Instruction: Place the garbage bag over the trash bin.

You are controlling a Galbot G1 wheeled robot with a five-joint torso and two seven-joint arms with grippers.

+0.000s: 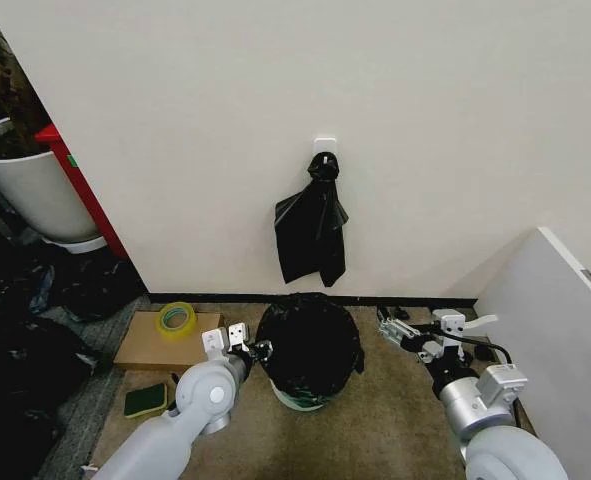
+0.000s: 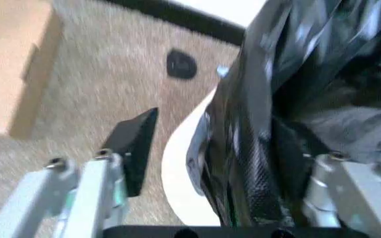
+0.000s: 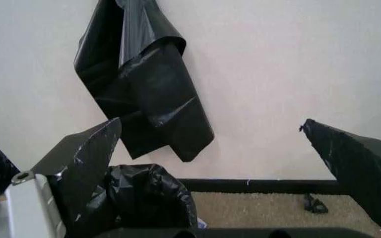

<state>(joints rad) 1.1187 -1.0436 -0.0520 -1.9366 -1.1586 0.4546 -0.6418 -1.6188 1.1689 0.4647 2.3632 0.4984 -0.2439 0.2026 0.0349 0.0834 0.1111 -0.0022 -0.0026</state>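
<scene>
Standing on the carpet close to the wall, the bin (image 1: 301, 396) is almost fully covered by the bag (image 1: 309, 342), and only its pale base shows under the black plastic in the head view. The bag is draped over the top and hangs down the sides in glossy folds.

The left gripper (image 1: 245, 349) is at the bin's left side, just beside the bag. In the left wrist view its fingers (image 2: 136, 144) are spread wide, one out over the carpet, the other at the bag (image 2: 296, 114) (whether this one presses the plastic or only lies against it, I cannot tell). A strip of the off-white bin (image 2: 180, 173) shows between them.

The right gripper (image 1: 407, 334) hovers to the right of the bin, apart from it. In the right wrist view its two dark fingers (image 3: 88, 163) stand wide apart and hold nothing; the bag (image 3: 149, 201) is seen low beside one of them.

On the wall above the bin, a bag hangs from a white hook (image 1: 323, 146). Left of the bin a flat cardboard box (image 1: 160, 342) lies on the floor with a tape roll (image 1: 175, 319) on it, and a green sponge (image 1: 146, 400) lies nearer to the robot. A white pot (image 1: 30, 190) stands far to the left.
</scene>
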